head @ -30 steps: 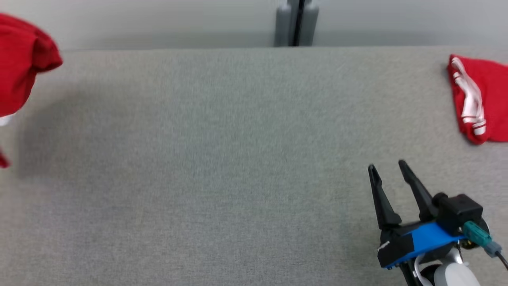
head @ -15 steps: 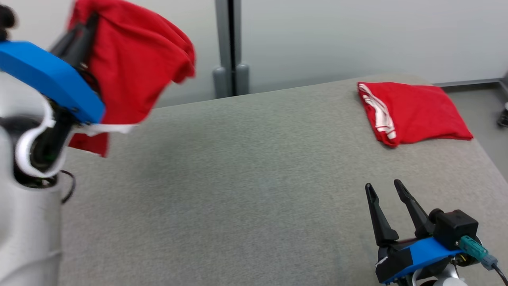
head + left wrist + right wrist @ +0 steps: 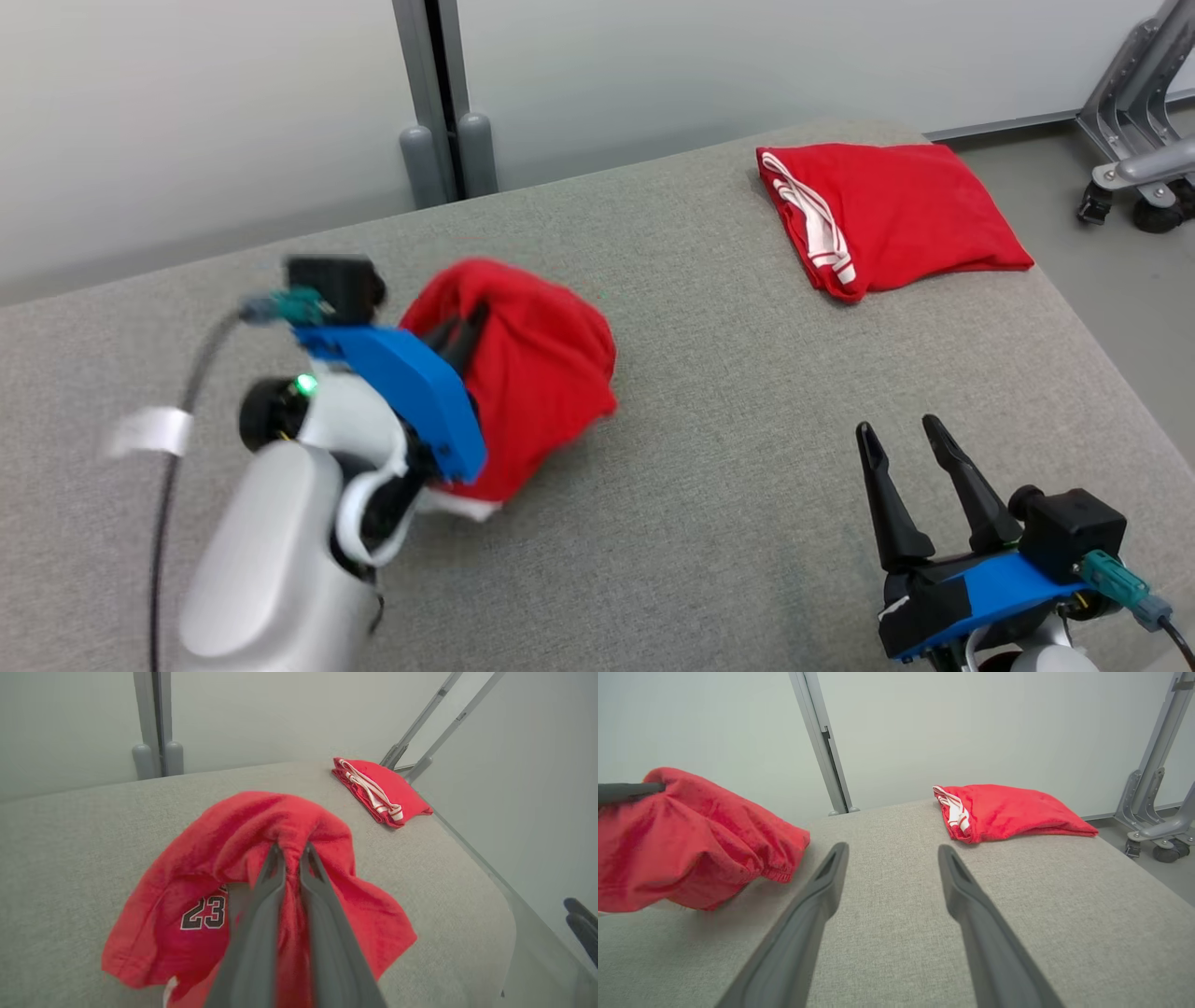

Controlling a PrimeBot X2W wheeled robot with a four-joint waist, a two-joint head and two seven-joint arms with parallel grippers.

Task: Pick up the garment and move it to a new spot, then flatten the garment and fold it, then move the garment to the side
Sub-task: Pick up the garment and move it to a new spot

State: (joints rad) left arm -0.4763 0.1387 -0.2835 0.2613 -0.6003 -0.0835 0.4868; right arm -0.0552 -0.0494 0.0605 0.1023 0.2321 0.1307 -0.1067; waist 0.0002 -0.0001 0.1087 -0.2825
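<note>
The garment (image 3: 537,373) is a crumpled red jersey with a black "23" (image 3: 205,914) on it. My left gripper (image 3: 467,327) is shut on a bunched fold at its top, left of the table's middle. In the left wrist view the cloth (image 3: 261,816) is pinched between the two fingers (image 3: 254,933) and drapes around them. The right wrist view shows the garment (image 3: 691,835) sagging down to the grey surface. My right gripper (image 3: 896,427) hovers low at the front right, open and with nothing in it (image 3: 892,851).
A second red garment (image 3: 906,210) with white stripes lies folded at the table's far right corner (image 3: 1008,812). The grey fabric table (image 3: 728,485) ends at a right edge near it. A wheeled metal stand (image 3: 1134,173) is on the floor beyond, and a grey post (image 3: 439,140) stands behind.
The head camera has shifted. My left arm has come in from the left and lowered the gripped garment toward the table's middle. The right gripper has stayed open and moved a short way over the table.
</note>
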